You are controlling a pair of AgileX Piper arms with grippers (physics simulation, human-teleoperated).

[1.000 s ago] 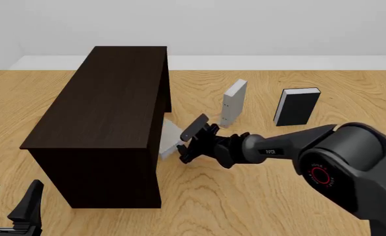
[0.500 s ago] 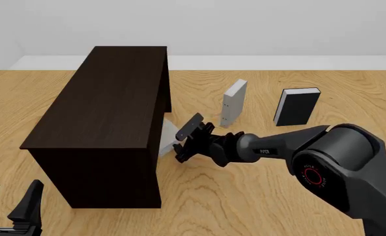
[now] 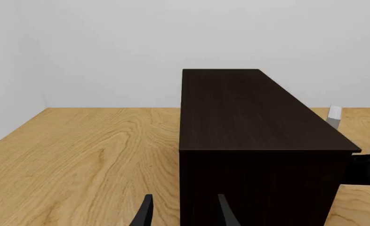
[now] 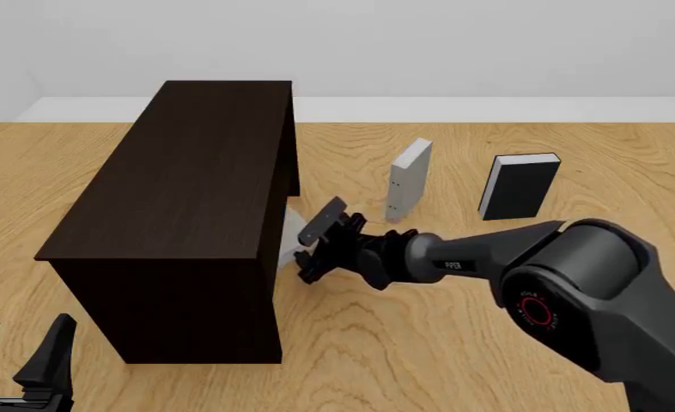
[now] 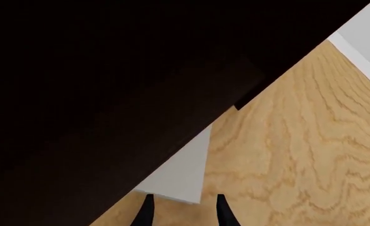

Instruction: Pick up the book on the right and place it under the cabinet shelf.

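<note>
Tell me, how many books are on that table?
3. One pale grey book lies half under the dark cabinet, at the right gripper. A similar grey one stands upright mid-table. A black-covered book stands right of it. Others could hide behind the cabinet.

Three books share the table (image 4: 544,360): one pale grey book (image 4: 290,243) lying mostly under the cabinet (image 4: 189,206), a second pale grey book (image 4: 409,178) standing upright, and one black book (image 4: 519,185) standing upright to its right. There is one dark brown cabinet, seen in all three views. Two robot arms are present, each with one gripper: the right gripper (image 4: 310,247) at the cabinet's open side, the left gripper (image 4: 22,360) at the front view's near left corner. Each gripper shows two dark fingers (image 5: 146,212). One wooden table carries everything, and one pale wall (image 4: 429,43) stands behind it.
</note>
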